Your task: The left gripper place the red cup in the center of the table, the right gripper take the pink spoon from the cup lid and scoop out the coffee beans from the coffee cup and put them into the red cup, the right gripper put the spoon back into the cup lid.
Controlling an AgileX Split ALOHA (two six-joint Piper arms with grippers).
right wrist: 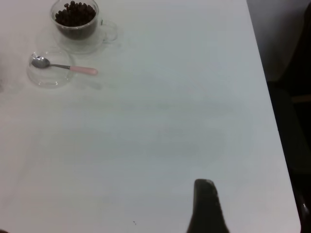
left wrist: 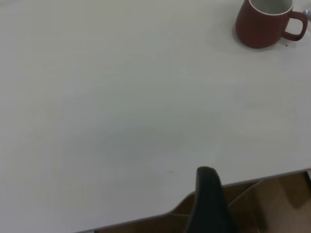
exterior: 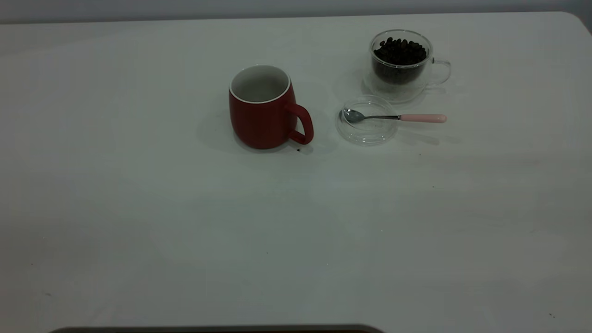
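L gripper (left wrist: 208, 204): one jaw tip seen, over table (exterior: 138, 222) edge; spread/closed can't tell.
R gripper (right wrist: 206, 206): same, near table edge; can't tell.
red cup (exterior: 262, 111): upright, mid-table, handle to 3 o'clock.
cup lid (exterior: 367, 134): just beside cup, 3 o'clock.
pink spoon (exterior: 393, 117): bowl in lid, handle overhangs rim to 3.
coffee cup (exterior: 401, 64): 12 o'clock of lid, full of coffee beans (exterior: 400, 51).

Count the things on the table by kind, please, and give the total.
Cups: 2, the red cup and the coffee cup holding coffee beans
Cup lid: 1
Pink spoon: 1
Glass saucer: 1, under the coffee cup
Total: 5
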